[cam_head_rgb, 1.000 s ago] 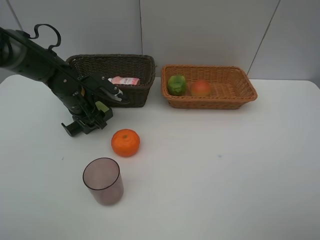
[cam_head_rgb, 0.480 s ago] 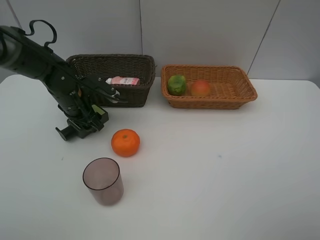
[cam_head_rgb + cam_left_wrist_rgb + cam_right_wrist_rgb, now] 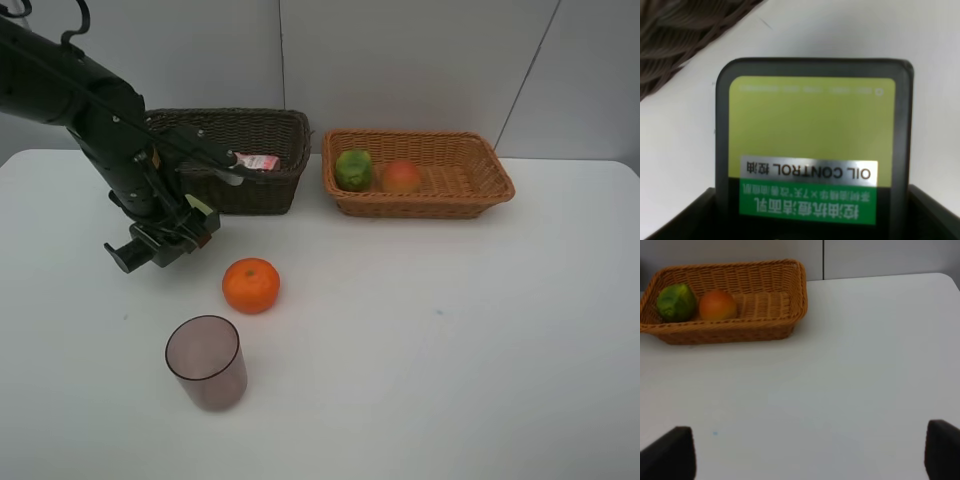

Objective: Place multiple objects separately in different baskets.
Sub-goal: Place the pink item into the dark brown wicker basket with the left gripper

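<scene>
**A:** What has changed on the bench (image 3: 450, 350) in the last second?

**B:** Only the left arm (image 3: 90, 100). It has risen and drawn back, lifting the left gripper (image 3: 172, 232) a little higher and further from the orange. Nothing else has shifted.

**A:** Where are the baskets from there?

**B:** The dark brown basket (image 3: 270, 135) stands just behind that gripper. The light tan basket (image 3: 470, 170) is well beyond it, past the dark one.

**A:** And the gripper itself?

**B:** It is clamped on the dark green pump bottle (image 3: 810, 145), held crosswise with the pump end pointing away from the baskets. The wrist view shows the label filling the space between the fingers, with bare bench and a corner of dark wicker beyond. I'd judge the bottle is now off the bench and bound for the dark basket, though it isn't over the rim yet.

**A:** What's still out?

**B:** The mauve cup (image 3: 206, 362) stands upright well in front of the gripper. The orange (image 3: 250, 285) is nearer, between gripper and cup.

**A:** Already placed?

**B:** The green mottled fruit (image 3: 353, 169) and the red-yellow fruit (image 3: 401, 177) sit side by side in the tan basket. The small pink bottle (image 3: 260, 161) lies in the dark one, just behind the gripper.

**A:** The right gripper (image 3: 805, 455)?

**B:** Its fingers are spread wide and hold nothing, with the tan basket ahead of it.
</scene>
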You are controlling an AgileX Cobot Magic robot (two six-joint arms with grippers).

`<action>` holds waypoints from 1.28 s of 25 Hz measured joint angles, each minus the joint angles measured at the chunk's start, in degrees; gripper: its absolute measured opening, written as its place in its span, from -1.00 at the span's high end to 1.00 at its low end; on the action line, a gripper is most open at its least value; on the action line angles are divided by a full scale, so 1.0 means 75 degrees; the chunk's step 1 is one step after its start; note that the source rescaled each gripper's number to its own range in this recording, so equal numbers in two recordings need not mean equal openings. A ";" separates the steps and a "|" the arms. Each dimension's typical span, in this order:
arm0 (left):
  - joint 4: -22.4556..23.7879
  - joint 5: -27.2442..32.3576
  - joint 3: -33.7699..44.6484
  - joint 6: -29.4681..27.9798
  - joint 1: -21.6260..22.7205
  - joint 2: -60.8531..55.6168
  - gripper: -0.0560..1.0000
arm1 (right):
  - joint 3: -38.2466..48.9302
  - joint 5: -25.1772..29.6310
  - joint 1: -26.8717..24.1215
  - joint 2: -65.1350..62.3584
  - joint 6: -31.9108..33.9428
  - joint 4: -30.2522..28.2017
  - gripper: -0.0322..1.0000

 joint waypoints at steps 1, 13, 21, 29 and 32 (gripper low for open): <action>-0.0091 0.0166 0.0000 0.0000 0.0000 -0.0158 -0.70 | 0.0000 0.0000 0.0000 0.0000 0.0000 0.0000 -1.00; -0.0336 0.1515 -0.0273 0.0147 0.0000 -0.1603 -0.69 | 0.0000 0.0000 0.0000 0.0000 0.0000 0.0000 -1.00; -0.0279 0.1186 -0.2101 0.0149 0.0000 -0.0898 -0.69 | 0.0000 0.0000 0.0000 0.0000 0.0000 0.0000 -1.00; -0.0264 -0.0365 -0.3271 0.0162 0.0324 0.0690 -0.68 | 0.0000 0.0000 0.0000 0.0000 0.0000 0.0000 -1.00; -0.0264 -0.1219 -0.3273 0.0162 0.0471 0.1090 -0.68 | 0.0000 0.0000 0.0000 0.0000 0.0000 0.0000 -1.00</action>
